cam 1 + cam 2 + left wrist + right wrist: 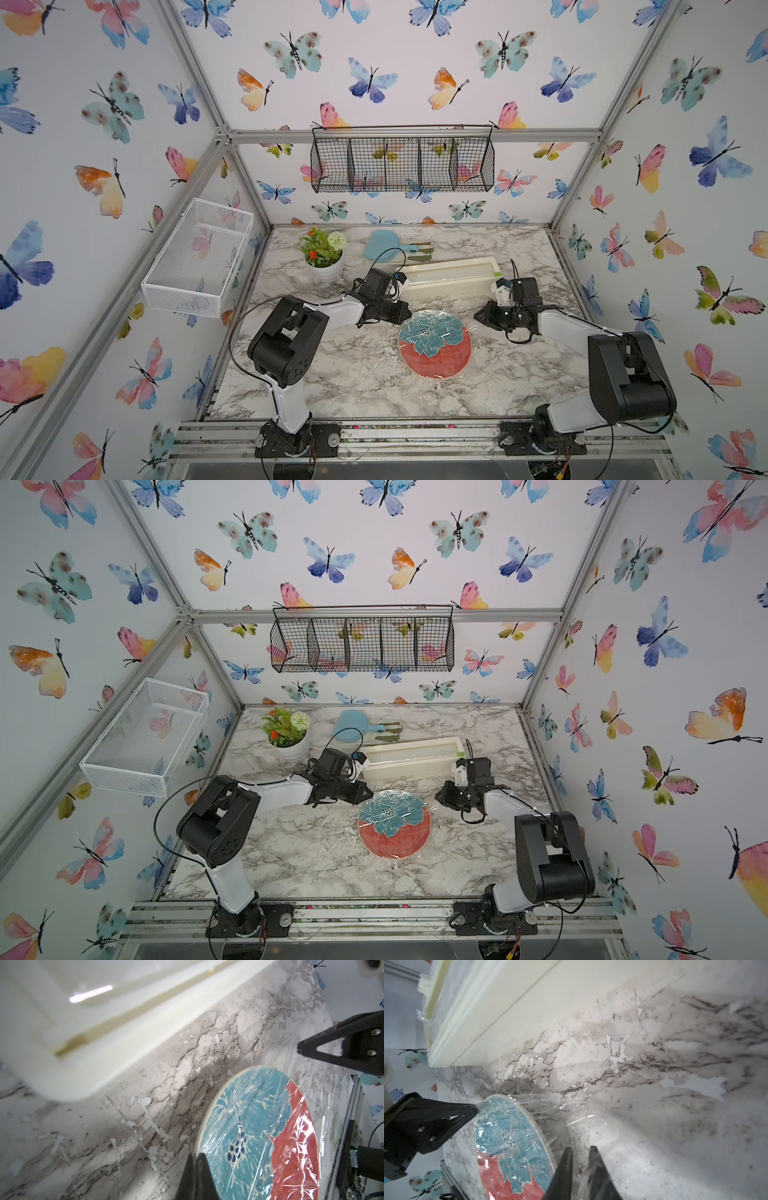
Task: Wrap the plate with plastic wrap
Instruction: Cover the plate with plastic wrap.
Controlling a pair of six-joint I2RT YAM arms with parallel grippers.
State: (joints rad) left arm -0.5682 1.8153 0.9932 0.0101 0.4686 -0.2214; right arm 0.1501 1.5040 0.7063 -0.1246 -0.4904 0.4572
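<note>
I see the round coral-red plate with teal flower (435, 345) centred on the marble table (332, 374) under transparent crinkly plastic wrap (297, 1126). My left gripper (196, 1155) pinches film at its far-left rim. The right gripper (581, 1148) is closing on film far-right. If I pull unevenly, the film could tear or drag the plate.

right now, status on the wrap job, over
Left end effector shut on plastic wrap at plate rim. Right end effector closing on wrap beside plate. Wrap drapes over plate. Dispenser box behind plate, not in the way.
</note>
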